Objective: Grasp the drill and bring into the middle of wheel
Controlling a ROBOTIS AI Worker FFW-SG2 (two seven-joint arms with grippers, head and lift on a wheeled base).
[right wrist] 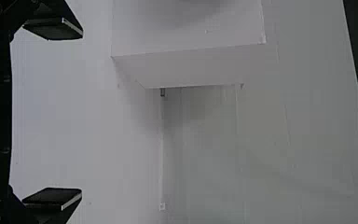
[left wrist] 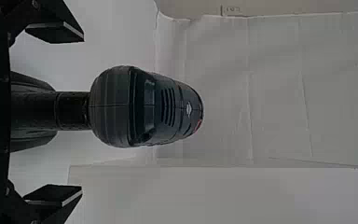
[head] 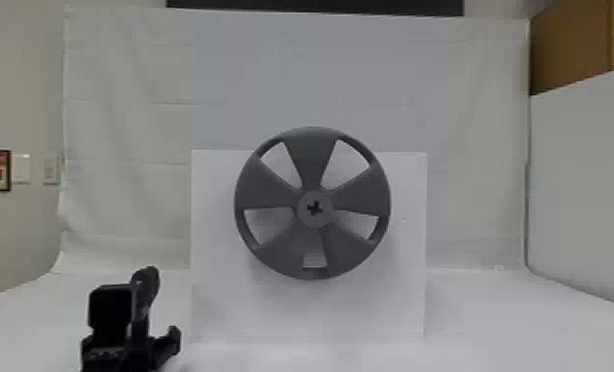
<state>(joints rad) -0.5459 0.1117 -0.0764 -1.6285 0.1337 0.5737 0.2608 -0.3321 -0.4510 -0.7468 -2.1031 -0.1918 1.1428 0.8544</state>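
In left wrist view, drill point(left wrist: 144, 107) dark, rounded, slotted, red-flecked.

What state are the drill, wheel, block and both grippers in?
Drill: upright, ungripped, handle between the left gripper's spread fingers.
Wheel: upright in front of the block, face toward the robot; drill not at its middle.
Block: standing behind the wheel.
Left gripper: open.
Right gripper: open, empty.
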